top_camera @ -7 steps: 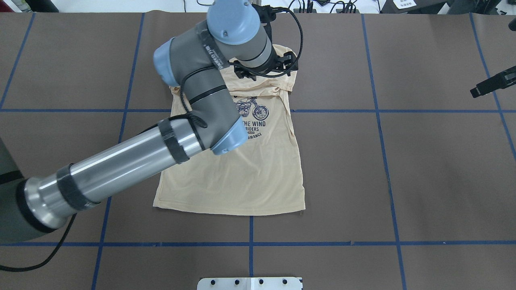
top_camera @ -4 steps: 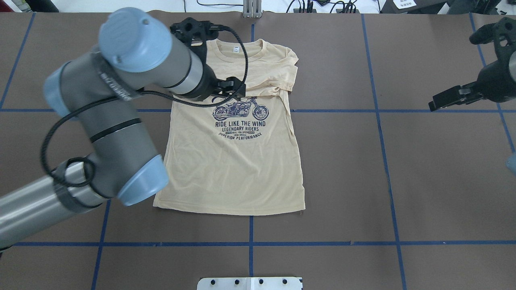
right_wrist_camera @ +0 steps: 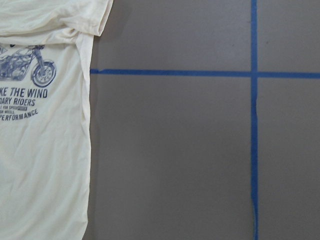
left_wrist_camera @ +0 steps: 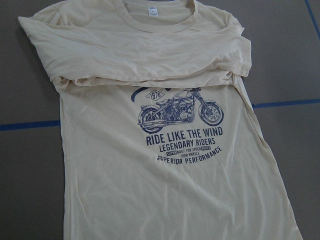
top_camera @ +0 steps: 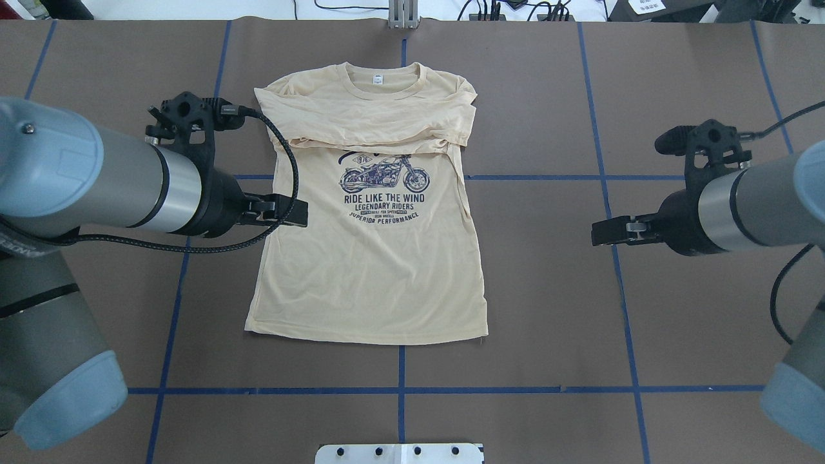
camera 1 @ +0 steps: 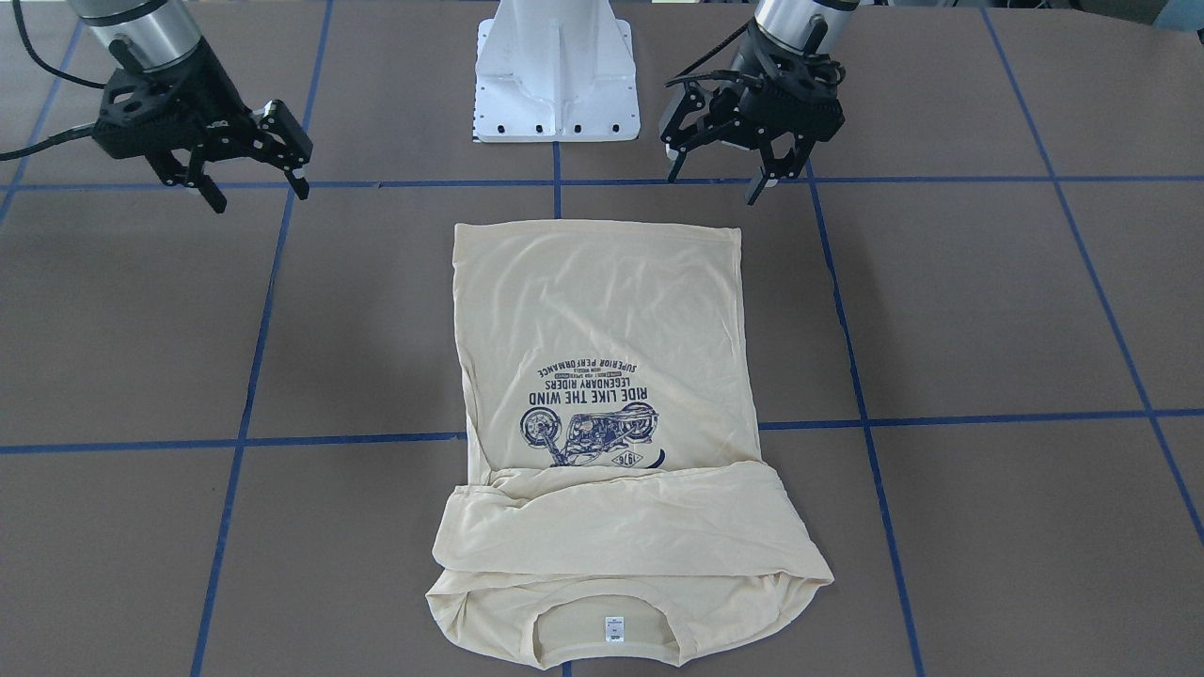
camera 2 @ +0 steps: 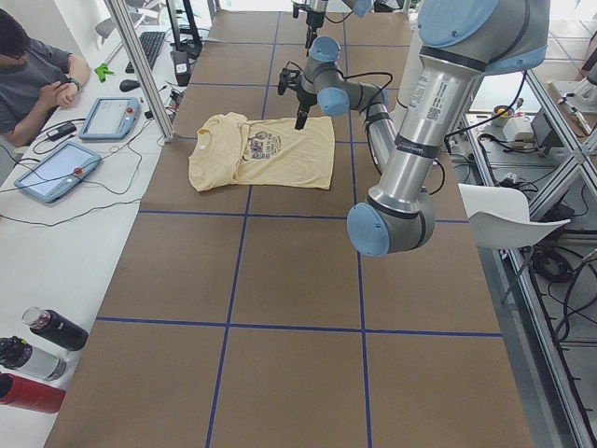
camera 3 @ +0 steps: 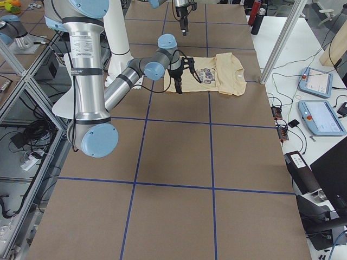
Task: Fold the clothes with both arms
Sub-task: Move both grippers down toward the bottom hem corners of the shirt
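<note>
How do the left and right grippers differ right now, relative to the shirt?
In the overhead view the left gripper overlaps the shirt's side edge, while the right gripper shows over bare table, apart from the cloth. The left wrist view takes in the collar and whole print; the right wrist view catches only one side of the shirt. Both are open, hold nothing and hang above the table.

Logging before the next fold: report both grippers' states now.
Left gripper: open, holding nothing.
Right gripper: open, holding nothing.
</note>
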Robot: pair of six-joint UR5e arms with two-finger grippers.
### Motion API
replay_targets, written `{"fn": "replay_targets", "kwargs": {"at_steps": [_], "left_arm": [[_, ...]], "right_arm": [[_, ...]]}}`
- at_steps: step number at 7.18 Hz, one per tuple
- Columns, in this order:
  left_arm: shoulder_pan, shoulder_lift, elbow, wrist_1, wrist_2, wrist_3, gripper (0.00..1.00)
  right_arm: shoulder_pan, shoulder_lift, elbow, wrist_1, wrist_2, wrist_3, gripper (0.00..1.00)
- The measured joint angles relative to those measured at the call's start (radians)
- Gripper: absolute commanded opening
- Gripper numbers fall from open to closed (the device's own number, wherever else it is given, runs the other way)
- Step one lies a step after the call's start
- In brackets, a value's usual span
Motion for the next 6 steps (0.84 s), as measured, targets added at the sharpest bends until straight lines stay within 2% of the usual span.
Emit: {"fn": "replay_targets", "kwargs": {"at_steps": [3,4,6], "left_arm": [[0.125,0.116,-0.006,-0.036,0.08,-0.106,0.99],[0.146,0.166,-0.001,-0.079,0.099,-0.11,0.95],[0.167,0.229,0.052,-0.17,0.132,-0.115,0.85]], "right_arm": [[-0.308,-0.002,0.028,-0.002,-0.313,0.259,1.0],[-0.363,0.001,0.029,-0.004,-0.374,0.295,1.0],[-0.397,0.008,0.024,-0.01,-0.413,0.314,1.0]]}}
